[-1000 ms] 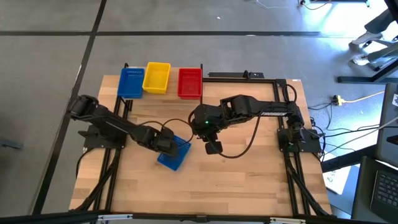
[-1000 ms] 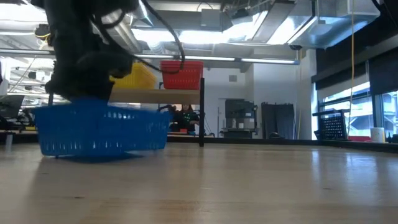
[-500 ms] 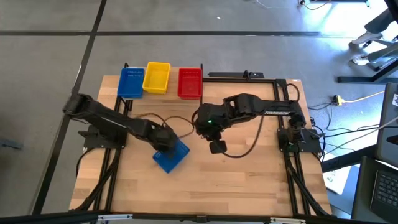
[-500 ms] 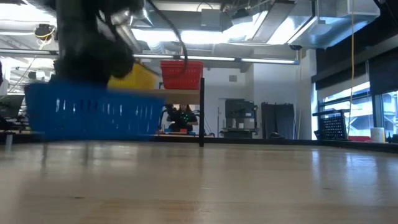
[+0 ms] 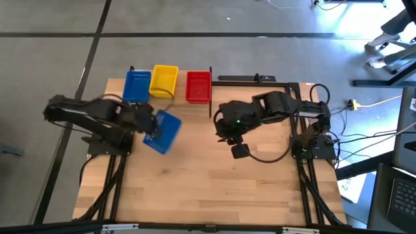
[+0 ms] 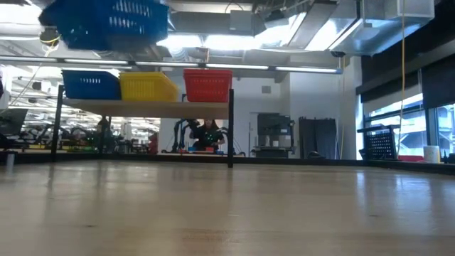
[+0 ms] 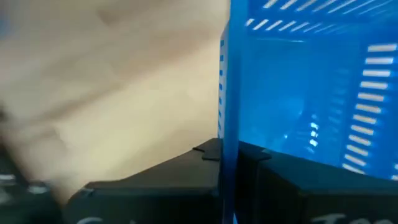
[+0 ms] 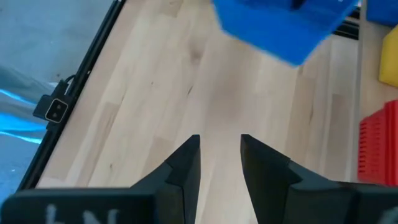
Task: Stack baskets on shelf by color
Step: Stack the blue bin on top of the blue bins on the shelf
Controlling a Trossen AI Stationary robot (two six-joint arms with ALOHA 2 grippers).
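arms: two, black, jointed segments | cables: black, looping off each arm | right arm: small green light near wrist | left claw [image 7: 236, 186], right claw [image 8: 221, 163]: flat matte-black fingers

Blue mesh basket [image 5: 162, 130] w/ slotted sides, blue [image 5: 136, 86], yellow [image 5: 163, 81], red [image 5: 198, 87] baskets, pale wood-grain tabletop [image 5: 214, 188], black arms.

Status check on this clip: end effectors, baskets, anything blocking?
Left end effector shut on blue basket, lifted clear of table. Right end effector open, empty, hovering mid-table. Shelf holds blue, yellow, red baskets. Nothing blocking.
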